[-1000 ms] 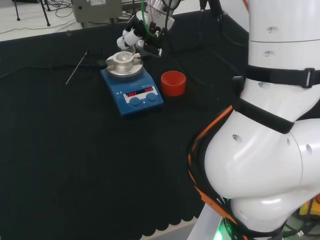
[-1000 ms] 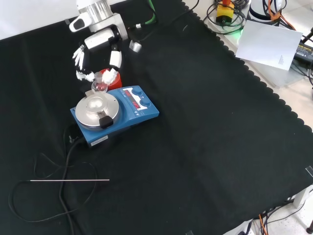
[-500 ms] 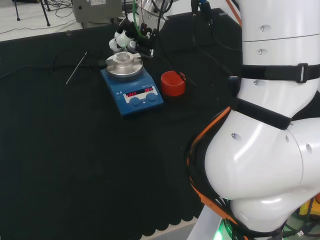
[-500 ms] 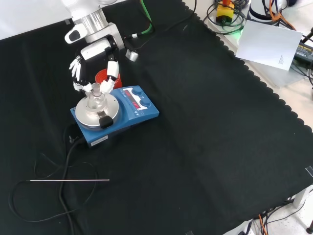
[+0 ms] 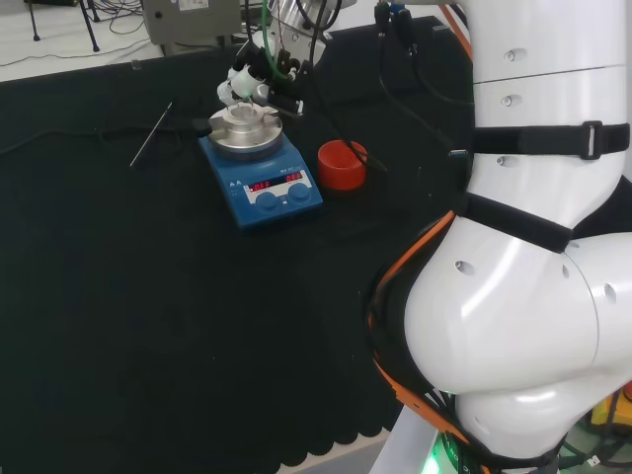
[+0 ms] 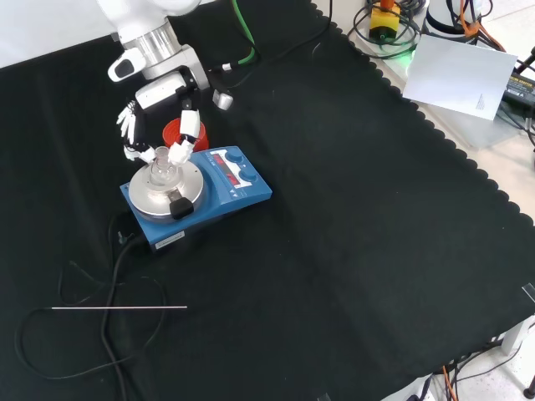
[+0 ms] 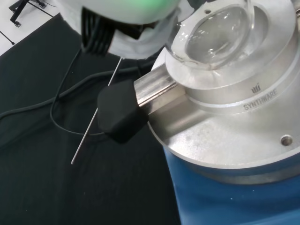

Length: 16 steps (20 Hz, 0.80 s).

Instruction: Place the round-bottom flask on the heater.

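Observation:
The clear round-bottom flask [image 6: 162, 170] stands upright with its bulb [image 7: 216, 32] in the bowl of the heater's silver block [image 7: 234, 117]. The blue heater [image 6: 219, 194] sits on the black cloth, with its red displays facing the arm's base in the head view [image 5: 262, 186]. The black and white hand [image 6: 157, 98] reaches down over the block, and its fingers [image 6: 182, 144] are curled about the flask's neck. In the head view the hand [image 5: 253, 81] hangs just behind the block [image 5: 243, 128].
A red ribbed ring stand [image 5: 342, 164] sits right of the heater in the head view, partly behind the hand in the front view [image 6: 174, 129]. A thin metal rod [image 6: 119, 307] and the heater's black cable [image 6: 117, 259] lie on the cloth. A black knob [image 7: 120, 114] juts from the block.
The hand has carried the flask a little across and down onto the heater's block, where the bulb now rests in the bowl.

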{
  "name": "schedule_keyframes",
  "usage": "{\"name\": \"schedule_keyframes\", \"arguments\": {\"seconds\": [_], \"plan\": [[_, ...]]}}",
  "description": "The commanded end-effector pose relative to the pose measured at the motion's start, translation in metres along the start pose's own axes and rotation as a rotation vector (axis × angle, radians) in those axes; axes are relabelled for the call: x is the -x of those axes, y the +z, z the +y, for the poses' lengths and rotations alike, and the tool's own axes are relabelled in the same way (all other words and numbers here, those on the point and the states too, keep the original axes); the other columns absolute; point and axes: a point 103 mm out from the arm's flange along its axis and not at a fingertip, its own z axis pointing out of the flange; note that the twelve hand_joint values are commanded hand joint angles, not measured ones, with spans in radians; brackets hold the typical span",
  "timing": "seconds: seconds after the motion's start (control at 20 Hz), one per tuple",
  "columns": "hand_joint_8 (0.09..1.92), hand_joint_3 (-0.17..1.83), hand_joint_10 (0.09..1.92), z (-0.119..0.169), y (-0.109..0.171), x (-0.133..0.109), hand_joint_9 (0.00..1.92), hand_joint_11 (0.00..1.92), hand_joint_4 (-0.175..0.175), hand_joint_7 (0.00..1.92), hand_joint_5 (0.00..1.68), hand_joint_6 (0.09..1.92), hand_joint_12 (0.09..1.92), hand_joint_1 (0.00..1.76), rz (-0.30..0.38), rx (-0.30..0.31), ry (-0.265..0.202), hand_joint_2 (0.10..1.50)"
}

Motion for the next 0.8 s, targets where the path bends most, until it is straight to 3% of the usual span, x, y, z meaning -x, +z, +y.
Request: {"name": "schedule_keyframes", "arguments": {"seconds": [0.05, 0.55, 0.7, 0.8], "plan": [[0.64, 0.66, 0.57, 0.002, 0.001, 0.005, 0.8, 0.36, 0.175, 0.67, 1.18, 0.83, 1.3, 1.1, -0.002, -0.004, 0.009, 0.69], [0.64, 0.64, 0.57, 0.006, 0.003, 0.015, 0.8, 0.36, 0.175, 0.67, 1.17, 0.84, 1.3, 1.1, 0.021, -0.001, 0.026, 0.71], [0.67, 0.38, 0.59, 0.005, 0.003, 0.017, 0.77, 0.34, 0.175, 0.6, 1.09, 0.88, 1.31, 1.07, 0.042, -0.004, 0.029, 0.87], [0.68, 0.42, 0.61, 0.004, 0.003, 0.017, 0.73, 0.32, 0.059, 0.54, 0.92, 0.86, 1.3, 1.03, 0.045, -0.005, 0.032, 0.8]]}}
